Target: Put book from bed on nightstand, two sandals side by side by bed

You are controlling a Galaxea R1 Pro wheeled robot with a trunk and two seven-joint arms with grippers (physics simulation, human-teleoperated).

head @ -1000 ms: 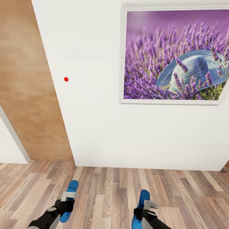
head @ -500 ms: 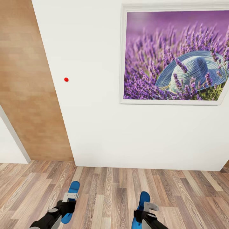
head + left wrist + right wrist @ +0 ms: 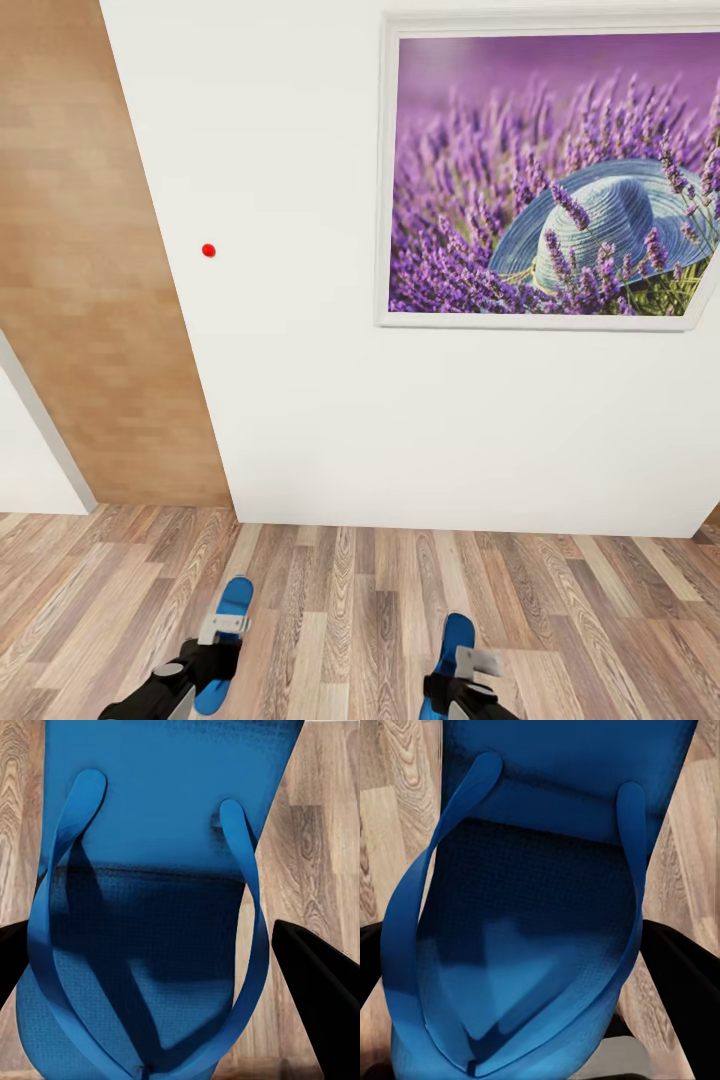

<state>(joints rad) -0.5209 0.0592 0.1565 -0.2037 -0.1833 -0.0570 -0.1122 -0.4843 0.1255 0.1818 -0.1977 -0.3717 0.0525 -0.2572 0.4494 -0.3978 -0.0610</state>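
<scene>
1. The left gripper (image 3: 222, 640) gripped one blue sandal (image 3: 226, 640) above the wood-plank floor (image 3: 340, 600)
2. The right gripper (image 3: 468, 672) gripped the other sandal (image 3: 452, 645); a lavender picture (image 3: 550, 180) hung on the white wall (image 3: 290, 300)

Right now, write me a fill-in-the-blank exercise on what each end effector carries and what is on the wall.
1. The left end effector holds a blue ____.
2. The right end effector holds a sandal of the colour ____.
3. The framed picture on the white wall shows purple flowers and a blue ____.
4. Left of the picture, the wall bears a small ____ dot.

Missing words: sandal; blue; hat; red
</scene>
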